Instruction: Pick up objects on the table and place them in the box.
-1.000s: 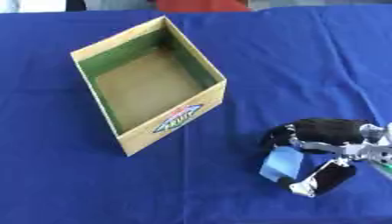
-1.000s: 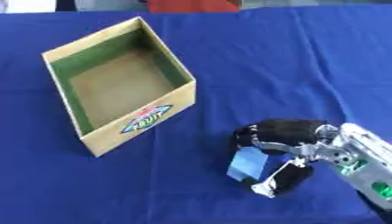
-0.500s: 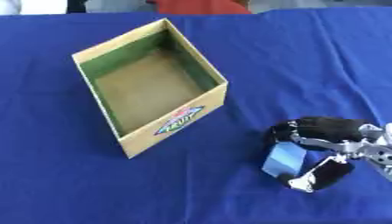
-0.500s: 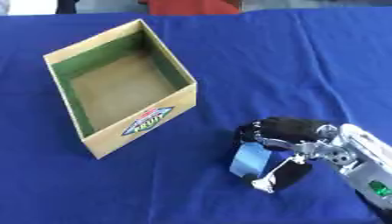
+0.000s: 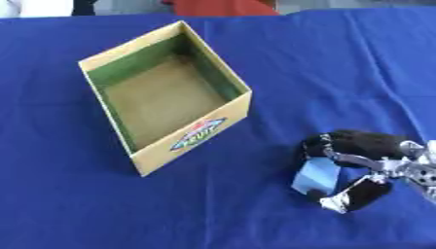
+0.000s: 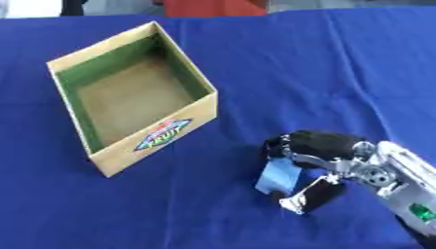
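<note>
A yellow cardboard box [image 5: 196, 136] with a green inner lining stands open at the left middle of the blue table; nothing shows inside it. My right hand [image 6: 328, 151] comes in from the lower right. Its fingers and thumb are curled round a small light-blue packet [image 6: 279, 176], which rests low over the cloth to the right of the box. Part of the packet is covered by the fingers. My left hand shows in neither view.
The blue cloth [image 5: 340, 63] covers the whole table. A red thing [image 5: 221, 7] and a white thing [image 5: 38, 7] lie beyond the far edge.
The right hand with the light-blue packet has shifted slightly; the fingers stay curled round it. The box has not moved.
</note>
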`<state>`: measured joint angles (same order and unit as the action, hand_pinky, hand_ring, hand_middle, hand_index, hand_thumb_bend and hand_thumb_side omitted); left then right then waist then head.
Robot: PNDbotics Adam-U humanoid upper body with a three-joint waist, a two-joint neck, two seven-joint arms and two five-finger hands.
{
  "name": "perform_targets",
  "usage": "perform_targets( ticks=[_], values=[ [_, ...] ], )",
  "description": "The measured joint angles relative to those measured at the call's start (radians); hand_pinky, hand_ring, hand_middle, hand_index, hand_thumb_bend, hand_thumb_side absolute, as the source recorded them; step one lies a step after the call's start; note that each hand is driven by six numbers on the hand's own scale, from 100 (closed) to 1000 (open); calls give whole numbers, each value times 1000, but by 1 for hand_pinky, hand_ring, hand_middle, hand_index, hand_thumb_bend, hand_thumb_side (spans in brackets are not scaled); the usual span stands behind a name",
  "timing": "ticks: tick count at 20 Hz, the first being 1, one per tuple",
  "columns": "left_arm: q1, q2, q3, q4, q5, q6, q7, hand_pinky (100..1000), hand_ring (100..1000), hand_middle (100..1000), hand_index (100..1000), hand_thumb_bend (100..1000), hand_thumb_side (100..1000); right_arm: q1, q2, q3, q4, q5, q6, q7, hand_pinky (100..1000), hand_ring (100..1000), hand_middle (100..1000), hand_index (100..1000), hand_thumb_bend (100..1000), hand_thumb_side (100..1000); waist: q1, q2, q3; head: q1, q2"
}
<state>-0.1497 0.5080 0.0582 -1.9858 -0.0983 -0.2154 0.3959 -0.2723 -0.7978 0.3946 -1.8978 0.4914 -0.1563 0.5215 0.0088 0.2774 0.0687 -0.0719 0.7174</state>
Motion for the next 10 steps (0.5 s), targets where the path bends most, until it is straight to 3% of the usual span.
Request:
perform_targets(
  ticks=[10],
  values=[
    [0, 0, 0, 0, 0, 0, 0, 801, 816, 723, 808, 360, 1000, -55, -34, -19, -78, -122, 53, 19, 599, 783, 779, 710, 100, 262, -8, -4, -1, 7, -7]
  ],
)
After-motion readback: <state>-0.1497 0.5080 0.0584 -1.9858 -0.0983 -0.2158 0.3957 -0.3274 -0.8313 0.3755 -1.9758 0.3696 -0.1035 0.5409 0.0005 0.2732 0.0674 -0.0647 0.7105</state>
